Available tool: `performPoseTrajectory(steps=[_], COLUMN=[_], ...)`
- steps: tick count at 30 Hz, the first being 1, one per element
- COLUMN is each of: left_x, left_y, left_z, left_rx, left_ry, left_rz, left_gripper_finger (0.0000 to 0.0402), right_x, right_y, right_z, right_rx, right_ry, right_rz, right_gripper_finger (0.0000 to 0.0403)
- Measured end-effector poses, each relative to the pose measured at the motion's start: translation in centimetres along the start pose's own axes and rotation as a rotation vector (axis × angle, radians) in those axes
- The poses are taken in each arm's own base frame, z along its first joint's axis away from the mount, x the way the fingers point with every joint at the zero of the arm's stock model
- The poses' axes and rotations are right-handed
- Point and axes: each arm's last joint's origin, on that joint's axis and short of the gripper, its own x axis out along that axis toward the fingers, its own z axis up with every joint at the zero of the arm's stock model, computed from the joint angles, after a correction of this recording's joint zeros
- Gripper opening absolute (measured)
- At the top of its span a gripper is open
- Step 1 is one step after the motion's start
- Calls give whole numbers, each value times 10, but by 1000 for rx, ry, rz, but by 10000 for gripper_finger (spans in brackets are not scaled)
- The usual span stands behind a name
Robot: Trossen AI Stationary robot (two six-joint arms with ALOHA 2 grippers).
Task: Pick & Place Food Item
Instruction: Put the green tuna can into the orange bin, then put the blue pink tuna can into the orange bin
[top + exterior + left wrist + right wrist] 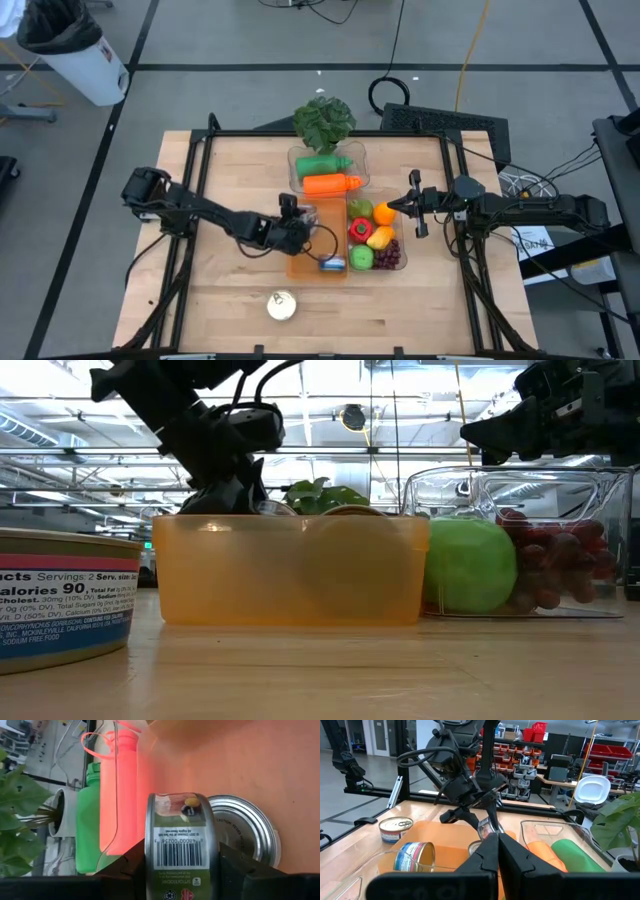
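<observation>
My left gripper [296,236] hangs over the orange bin [312,262] and is shut on a small labelled can [182,845]. A second can [333,263] lies on its side in the bin, and the silver lid of a third shows in the left wrist view. A fourth can [282,305] stands on the table near the near edge. My right gripper [402,206] is shut and hovers beside the clear fruit container [390,262], touching nothing. In the right wrist view its shut fingers [496,852] point toward the left gripper and its can [487,827]. My left gripper pinches the can between its two fingers [131,866], one on each flat end, so the barcoded curved wall [180,842] faces the wrist camera. The fingers come from above, slanting down. The can is on edge, lifted clear above the bin floor [235,765].
A clear container [297,160] at the far side holds a green bottle [322,165] and an orange bottle [332,184], with a potted plant [323,120] behind it. The fruit container holds an orange, peppers, a green apple [468,565] and grapes [555,565]. Bare wood lies left and right.
</observation>
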Motion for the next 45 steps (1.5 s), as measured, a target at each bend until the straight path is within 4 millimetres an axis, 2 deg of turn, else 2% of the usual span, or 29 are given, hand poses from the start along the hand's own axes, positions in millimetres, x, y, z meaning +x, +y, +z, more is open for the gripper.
performPoseTrajectory(steps=[4,12,17,23,29,33,38,42,45], left_x=[2,2,3,7,7,-3,-29,-55,-73], left_y=[2,-1,0,1,4,13,34,43,38], left_z=[0,0,-1,-1,-1,2,4,-2,-11], left_rx=[-79,-65,-150,-239,-284,-295,-379,-461,-523], left_ry=[1,-12,-6,-19,-15,-57,-119,-113,-21], left_rz=[-20,-98,-112,-289,-310,-310,-321,-461,-598], left_gripper_finger=[170,240,281,325,357,364,365,365,365], right_x=[0,0,0,0,0,0,0,0,0], right_y=[0,0,0,0,0,0,0,0,0], right_z=[0,0,0,0,0,0,0,0,0], right_rx=[0,0,0,0,0,0,0,0,0], right_ry=[0,0,0,0,0,0,0,0,0], right_rz=[0,0,0,0,0,0,-1,0,0], right_gripper_finger=[0,0,0,0,0,0,0,0,0])
